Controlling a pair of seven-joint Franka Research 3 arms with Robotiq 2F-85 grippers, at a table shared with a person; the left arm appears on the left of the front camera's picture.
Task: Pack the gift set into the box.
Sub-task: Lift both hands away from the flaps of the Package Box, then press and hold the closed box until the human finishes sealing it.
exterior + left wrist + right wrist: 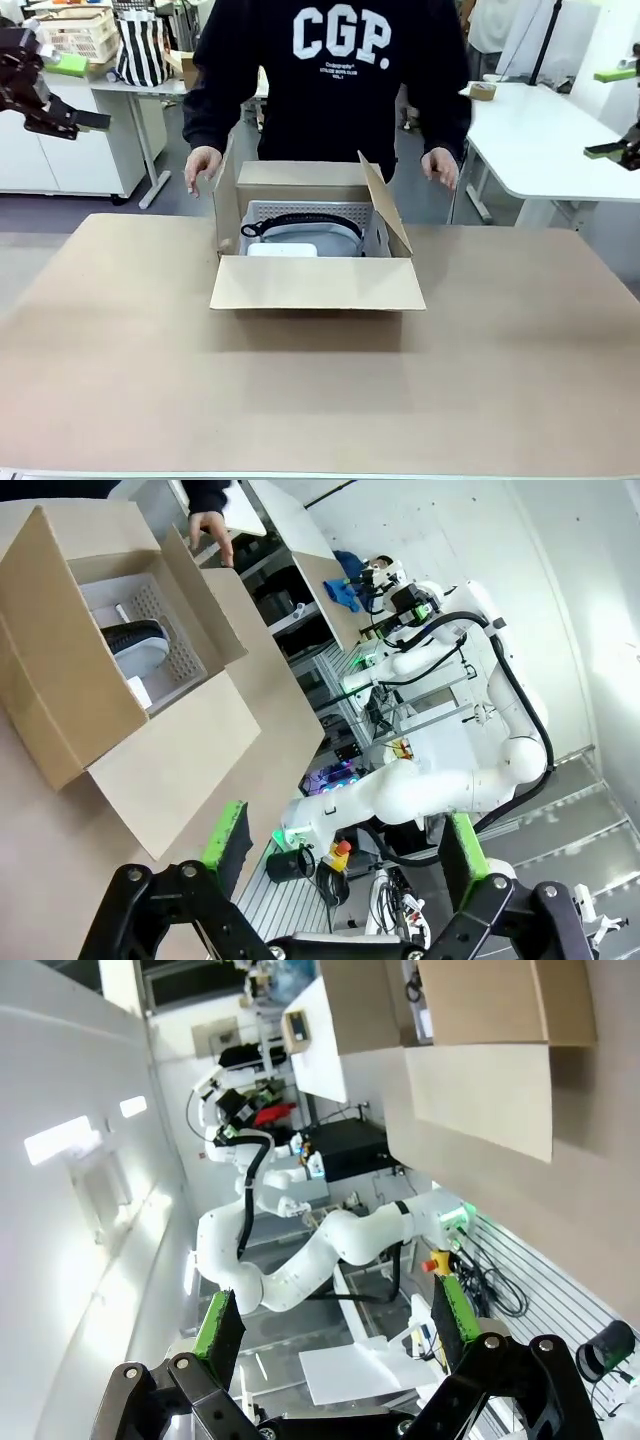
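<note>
The brown cardboard box [316, 284] stands open at the table's middle, flaps spread. Inside lies the gift set [300, 236]: a grey pouch with a black zip, a white block and a white perforated insert. The person stands behind it, one hand [203, 166] by the left flap and the other hand [440, 166] by the right. My left gripper [80, 92] hangs open, high at the far left. My right gripper [610, 112] hangs open, high at the far right. The left wrist view shows the box [60, 695], the gift set [135, 640] and my open gripper [345, 845]. In the right wrist view my gripper [335, 1318] is open and the box [500, 1000] is far off.
The brown table [500, 380] spreads around the box. Behind on the right stands a white table [540, 130] with a tape roll [482, 91]. Behind on the left are a desk, a striped bag [143, 45] and a basket [75, 35].
</note>
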